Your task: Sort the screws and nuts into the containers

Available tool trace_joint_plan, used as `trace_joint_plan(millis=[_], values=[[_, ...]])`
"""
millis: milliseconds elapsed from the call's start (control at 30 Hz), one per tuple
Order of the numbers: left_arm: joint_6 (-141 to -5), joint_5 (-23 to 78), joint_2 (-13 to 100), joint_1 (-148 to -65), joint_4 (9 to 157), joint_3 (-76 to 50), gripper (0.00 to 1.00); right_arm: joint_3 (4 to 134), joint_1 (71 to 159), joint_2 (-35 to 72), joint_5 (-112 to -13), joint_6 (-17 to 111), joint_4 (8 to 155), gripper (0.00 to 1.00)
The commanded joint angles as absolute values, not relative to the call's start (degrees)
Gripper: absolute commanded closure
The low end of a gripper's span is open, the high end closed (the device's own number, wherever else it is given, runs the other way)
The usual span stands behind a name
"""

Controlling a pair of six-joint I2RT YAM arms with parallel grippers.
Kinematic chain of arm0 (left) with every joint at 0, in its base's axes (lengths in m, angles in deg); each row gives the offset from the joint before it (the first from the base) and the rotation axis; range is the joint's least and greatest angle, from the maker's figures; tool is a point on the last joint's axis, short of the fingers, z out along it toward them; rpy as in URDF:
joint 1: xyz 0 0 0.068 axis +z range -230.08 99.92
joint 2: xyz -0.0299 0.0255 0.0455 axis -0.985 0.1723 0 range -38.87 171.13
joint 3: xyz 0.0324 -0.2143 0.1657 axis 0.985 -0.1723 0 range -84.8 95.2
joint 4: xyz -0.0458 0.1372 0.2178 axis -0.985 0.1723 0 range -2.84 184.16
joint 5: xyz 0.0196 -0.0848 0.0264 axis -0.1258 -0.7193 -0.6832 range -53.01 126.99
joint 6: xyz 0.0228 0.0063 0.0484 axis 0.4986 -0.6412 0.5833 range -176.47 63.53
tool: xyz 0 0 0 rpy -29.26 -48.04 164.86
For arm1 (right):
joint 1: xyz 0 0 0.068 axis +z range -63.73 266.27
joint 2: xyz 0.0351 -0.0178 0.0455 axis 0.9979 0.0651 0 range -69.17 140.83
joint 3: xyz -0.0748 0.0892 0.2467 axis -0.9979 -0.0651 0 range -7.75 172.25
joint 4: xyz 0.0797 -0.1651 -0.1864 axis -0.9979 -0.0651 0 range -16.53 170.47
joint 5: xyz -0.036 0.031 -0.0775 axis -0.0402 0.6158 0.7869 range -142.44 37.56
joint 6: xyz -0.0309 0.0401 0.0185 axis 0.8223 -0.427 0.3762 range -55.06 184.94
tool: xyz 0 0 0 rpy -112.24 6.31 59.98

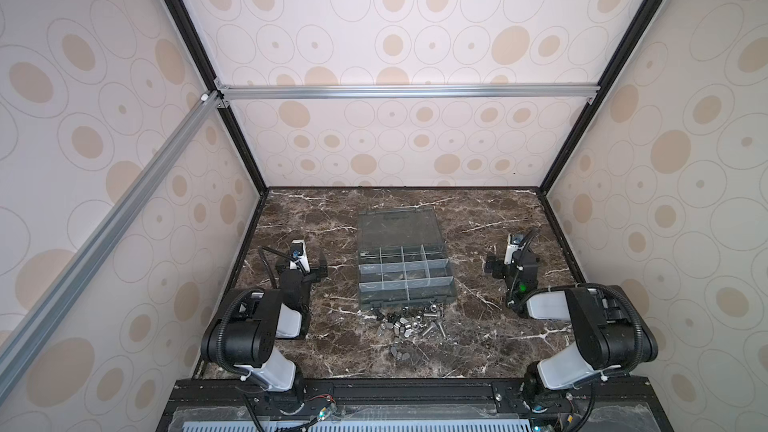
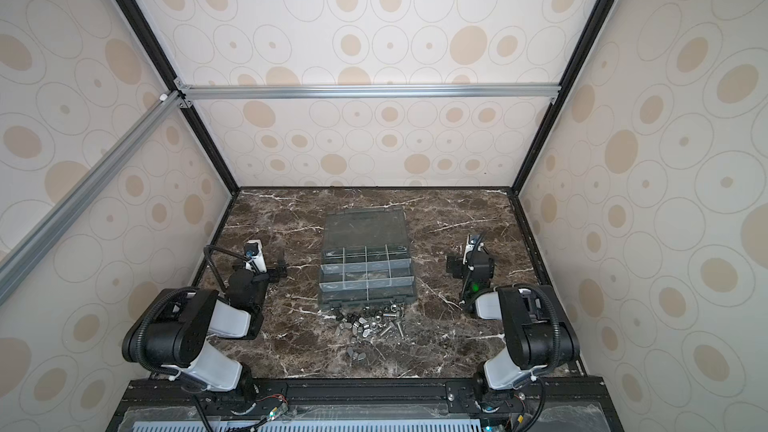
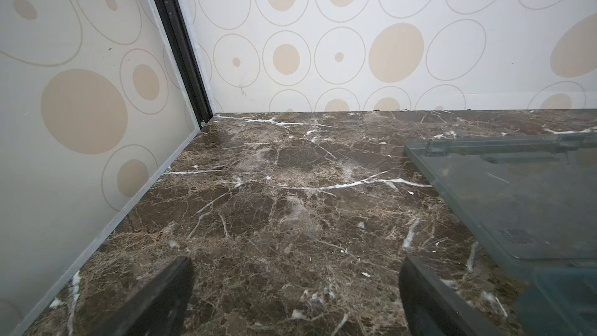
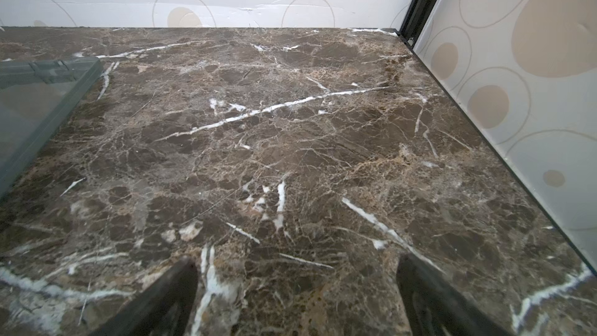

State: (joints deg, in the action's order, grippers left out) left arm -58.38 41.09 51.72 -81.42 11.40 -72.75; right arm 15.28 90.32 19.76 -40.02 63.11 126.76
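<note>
A pile of small silver and dark screws (image 1: 435, 327) and nuts (image 1: 417, 317) lies on the marble table just in front of the containers (image 1: 405, 280), the compartments of a translucent grey organizer box. In both top views the box's clear lid (image 1: 397, 228) lies open and flat behind it. The screws (image 2: 392, 328), nuts (image 2: 376, 320) and containers (image 2: 368, 274) sit at mid-table. My left gripper (image 1: 302, 264) (image 2: 261, 265) is left of the box, open and empty. My right gripper (image 1: 512, 263) (image 2: 471, 263) is right of it, also open and empty. Neither wrist view shows the pile.
Bare marble lies between the left gripper (image 3: 296, 265) fingers, with the lid (image 3: 517, 195) off to one side. The right gripper (image 4: 297, 261) also hovers over bare marble, the lid (image 4: 35, 101) at the frame edge. Patterned walls close in the table (image 1: 478, 347) on three sides.
</note>
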Motion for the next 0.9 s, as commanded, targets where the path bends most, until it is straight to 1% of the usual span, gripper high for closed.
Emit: trace_joint_plan(millis=[0, 867], values=[[-57.17, 40.59, 51.57, -81.14, 10.26, -71.51, 0.01, 15.81, 89.90, 18.84, -40.06, 63.97, 127.06, 0.00], [-57.12, 41.12, 51.75, -81.28, 10.61, -71.29, 0.01, 15.90, 89.91, 19.05, -40.09, 63.97, 126.88, 0.00]])
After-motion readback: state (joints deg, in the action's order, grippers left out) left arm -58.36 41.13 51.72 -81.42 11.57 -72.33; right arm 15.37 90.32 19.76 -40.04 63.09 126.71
